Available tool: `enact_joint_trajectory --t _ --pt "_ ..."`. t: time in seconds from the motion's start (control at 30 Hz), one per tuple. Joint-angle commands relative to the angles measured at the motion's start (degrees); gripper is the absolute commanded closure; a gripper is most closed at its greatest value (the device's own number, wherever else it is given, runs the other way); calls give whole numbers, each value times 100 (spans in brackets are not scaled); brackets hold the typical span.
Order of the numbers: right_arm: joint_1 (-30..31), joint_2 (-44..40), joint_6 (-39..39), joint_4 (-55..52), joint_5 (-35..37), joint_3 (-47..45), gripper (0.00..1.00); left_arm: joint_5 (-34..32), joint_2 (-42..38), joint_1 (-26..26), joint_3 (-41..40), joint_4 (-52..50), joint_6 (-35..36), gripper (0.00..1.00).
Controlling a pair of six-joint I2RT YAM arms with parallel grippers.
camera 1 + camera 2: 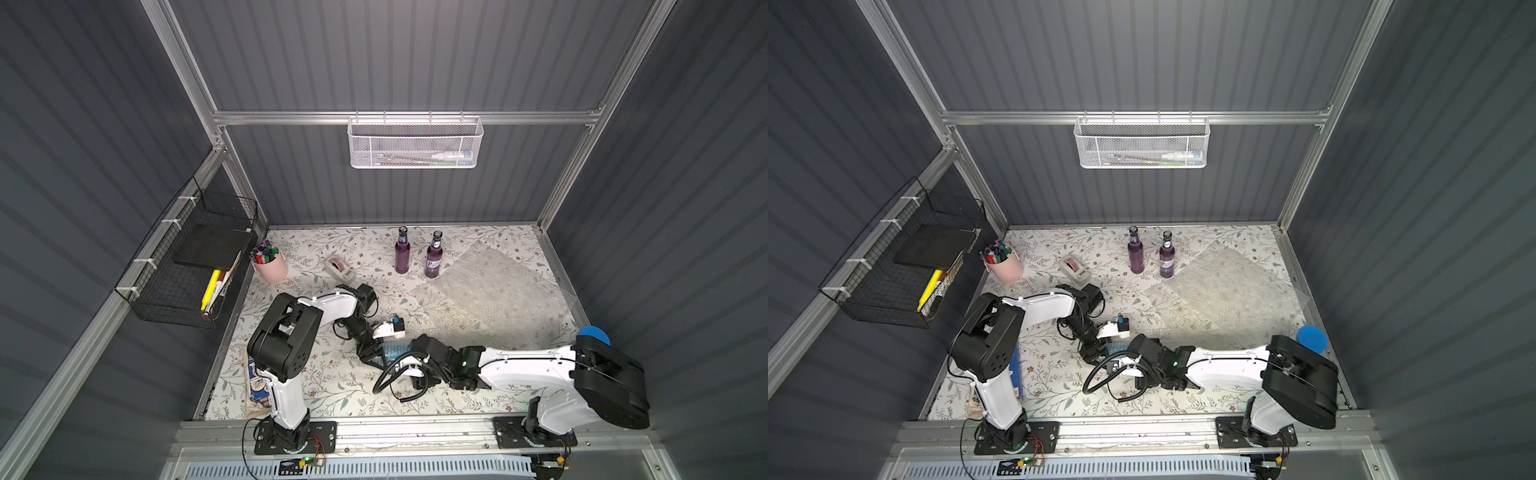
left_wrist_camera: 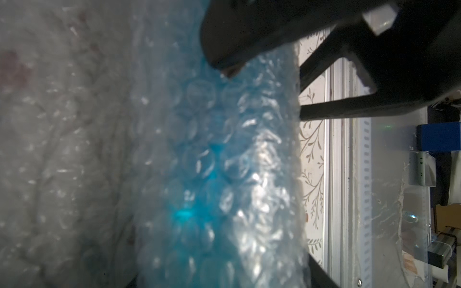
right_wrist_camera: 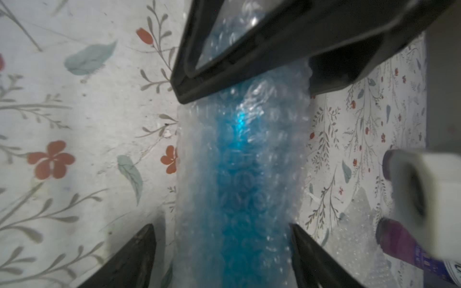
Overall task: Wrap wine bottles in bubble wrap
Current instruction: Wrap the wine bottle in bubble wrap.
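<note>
A bright blue wine bottle (image 3: 237, 174) lies on its side near the middle front of the table, rolled in bubble wrap (image 1: 390, 351). My left gripper (image 2: 222, 274) straddles one end, and the wrap fills the span between its fingers and touches both. My right gripper (image 3: 220, 225) stands open round the other end; one finger (image 3: 139, 249) is clear of the wrap, the other rests at its edge. In both top views two dark purple wine bottles (image 1: 402, 253) (image 1: 1166, 257) stand upright at the back. Flat sheets of bubble wrap (image 1: 490, 291) (image 1: 1225, 291) lie to their right.
A pink cup of markers (image 1: 270, 266) and a tape dispenser (image 1: 338, 268) stand at the back left. A blue-lidded cylinder (image 1: 594, 334) sits by the right wall, behind my right arm. A black wire basket (image 1: 195, 266) hangs on the left wall, a white mesh basket (image 1: 415, 143) on the back wall.
</note>
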Motion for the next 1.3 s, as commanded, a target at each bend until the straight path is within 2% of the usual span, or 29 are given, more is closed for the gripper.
enact_joint_trajectory --t 0.0,0.07,0.2,0.33,0.47,0.67,0.8,1.0,1.17,1.27 --pt "79 321 -346 167 372 178 20 131 111 18 57 -330 -95 34" --pt "102 436 -309 74 352 272 26 114 40 38 81 -369 -104 28" --pt "102 566 -149 -24 221 351 41 81 -212 55 65 -473 -103 10" --pt "61 670 95 -234 -72 479 44 -106 -558 86 81 -561 -102 1" --pt "-182 747 519 -660 -987 697 45 -496 -1127 344 181 -658 -288 1" --pt "-765 1056 1111 -1517 -2974 1338 45 -1851 -2077 632 189 -535 -657 1" --pt "-1086 1510 1214 -2044 -4076 1882 45 -2341 -2416 651 92 -235 -850 1" --pt "-1269 1987 1031 -2325 -4675 2307 44 -2776 -2452 675 -164 127 -1199 1" --pt "-1251 2072 707 -2391 -4330 2396 41 -3128 -2402 714 -331 554 -1434 1" --pt "-1204 1945 647 -2275 -4151 2339 34 -3401 -2396 741 -378 909 -1661 1"
